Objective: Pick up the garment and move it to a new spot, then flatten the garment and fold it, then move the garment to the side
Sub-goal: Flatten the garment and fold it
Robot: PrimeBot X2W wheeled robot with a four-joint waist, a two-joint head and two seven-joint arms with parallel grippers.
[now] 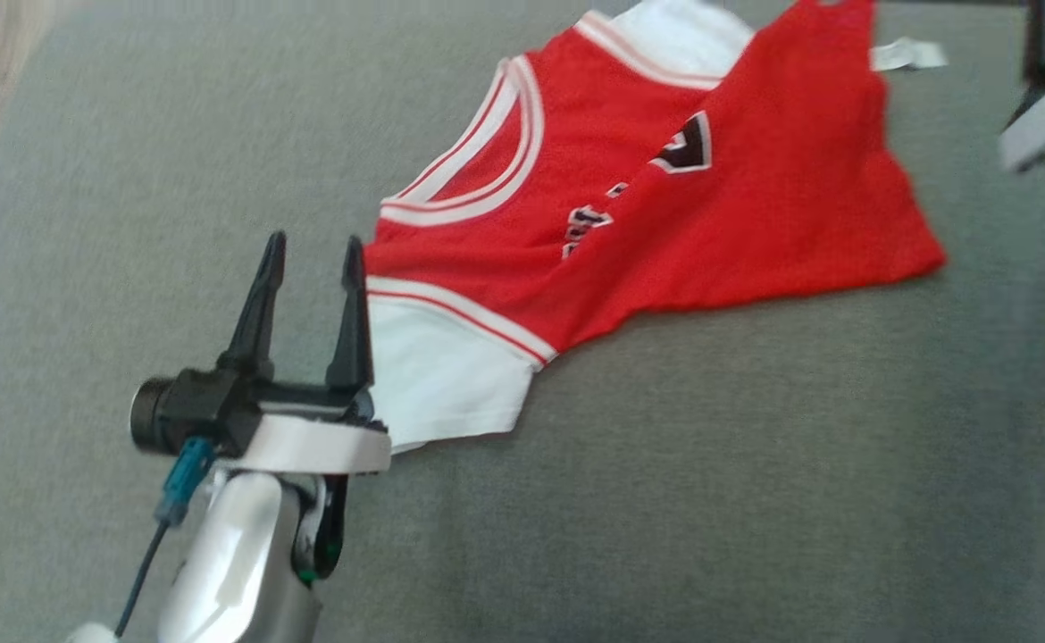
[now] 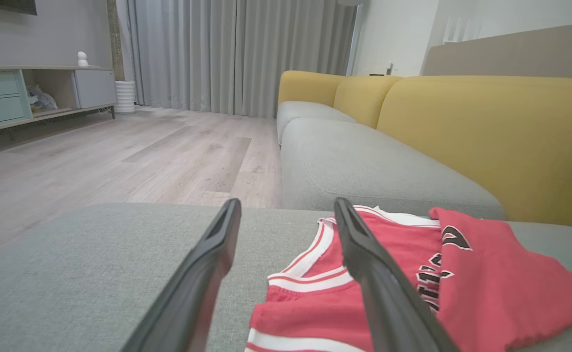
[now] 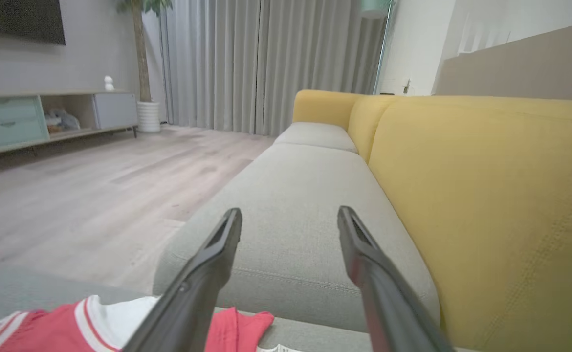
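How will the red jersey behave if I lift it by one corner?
Probably floppy: the jersey already lies folded over itself, so it should sag from one pinch. Likely light, being thin cloth flat on the grey cushion. Pushed, it would probably bunch, not slide.

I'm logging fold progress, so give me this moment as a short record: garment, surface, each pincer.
garment: red jersey with white trim and sleeves, one side folded across its lettering
surface: grey cushion, jersey lying on it
left pincer: open, empty, beside the white sleeve
right pincer: open, empty, off to the right of the jersey
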